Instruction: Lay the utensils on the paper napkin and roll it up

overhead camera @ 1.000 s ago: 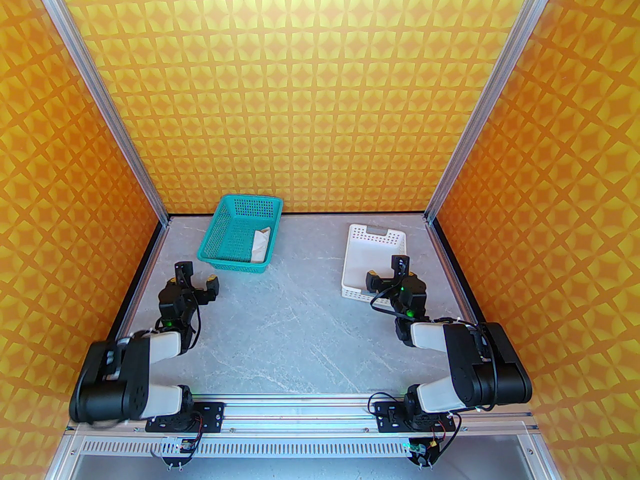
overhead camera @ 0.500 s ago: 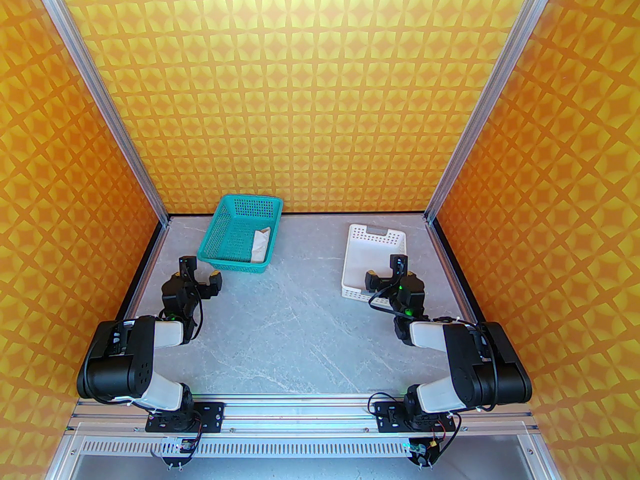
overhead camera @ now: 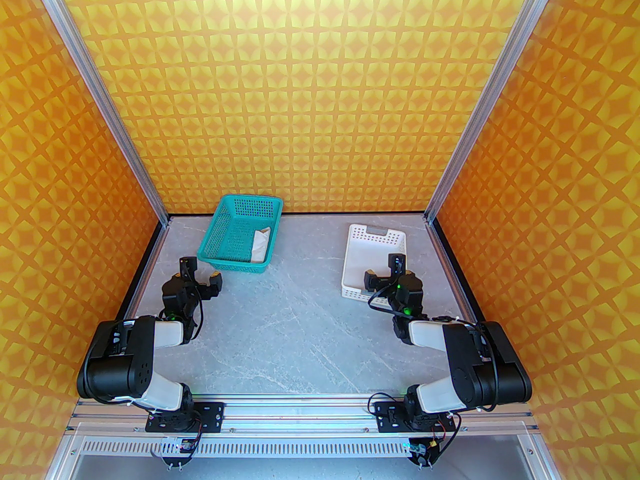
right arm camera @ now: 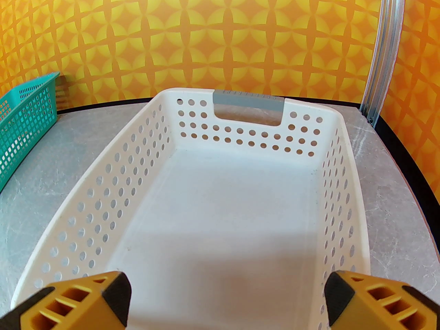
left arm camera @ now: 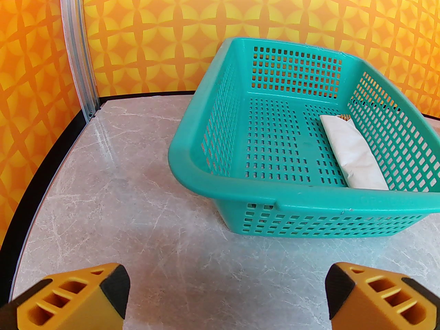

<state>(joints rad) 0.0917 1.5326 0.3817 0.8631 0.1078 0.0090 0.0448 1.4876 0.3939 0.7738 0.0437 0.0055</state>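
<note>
The paper napkin (left arm camera: pixel 355 158) lies rolled into a white bundle inside the teal basket (left arm camera: pixel 223 184), along its right wall; in the top view the paper napkin (overhead camera: pixel 260 244) shows there too. A small tan tip (left arm camera: pixel 343 117) peeks from the roll's far end; the utensils are otherwise hidden. My left gripper (overhead camera: pixel 201 274) hovers open just short of the basket's near left corner, and the left gripper (left arm camera: pixel 227 284) holds nothing between its yellow fingers. My right gripper (overhead camera: pixel 384 270) stands open over the near end of the white basket (overhead camera: pixel 352 268); the right gripper (right arm camera: pixel 227 287) holds nothing.
The white perforated basket (right arm camera: pixel 120 184) has nothing in it and sits at the right, its grey handle at the far end. Grey marble tabletop (overhead camera: pixel 295 318) stretches between the two baskets and the arms. Orange patterned walls and aluminium posts (overhead camera: pixel 125 133) close in three sides.
The left arm's elbow swung inward and its gripper edged toward the teal basket, then held still. The right gripper crept slightly farther over the white basket.
</note>
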